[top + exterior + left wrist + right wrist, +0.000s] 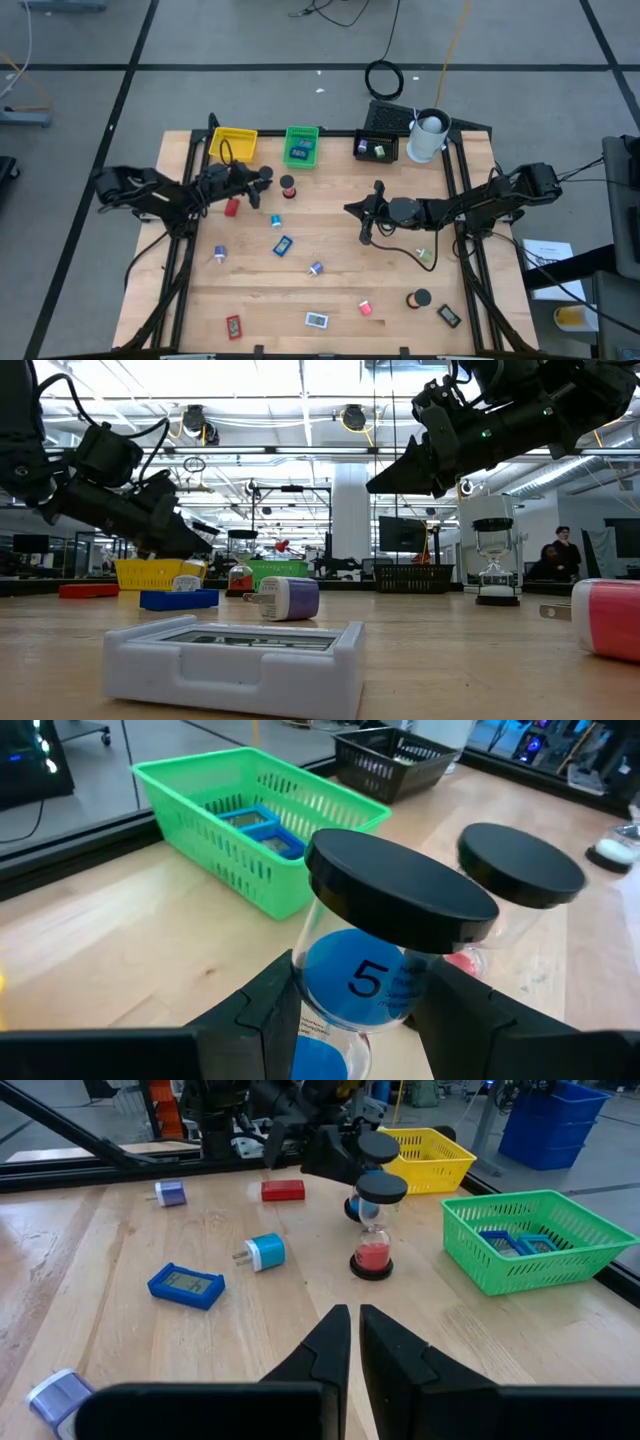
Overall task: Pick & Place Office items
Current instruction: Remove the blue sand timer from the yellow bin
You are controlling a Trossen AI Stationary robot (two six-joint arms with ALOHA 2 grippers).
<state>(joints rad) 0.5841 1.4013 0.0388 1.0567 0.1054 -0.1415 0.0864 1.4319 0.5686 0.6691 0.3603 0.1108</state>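
— Left gripper [365, 1010]?
— Clamped on a blue sand timer [400, 900], just beside a red sand timer [373, 1230] standing near the desk's [260, 290] far edge, before the green tray [301, 130].
— Right gripper [350, 1315]?
— Pinched together, empty, over mid-desk.
— Beyond?
— Pale wood, with a blue charger [265, 1251], a blue flat piece [186, 1285] and other bits scattered toward the near edge. Bright workshop behind, people [565, 550] far off.
— Hard to see?
— Blue timer's lower cap, cut off.

Tool [352, 1020] gripping blue sand timer [375, 955], green basket [240, 825]
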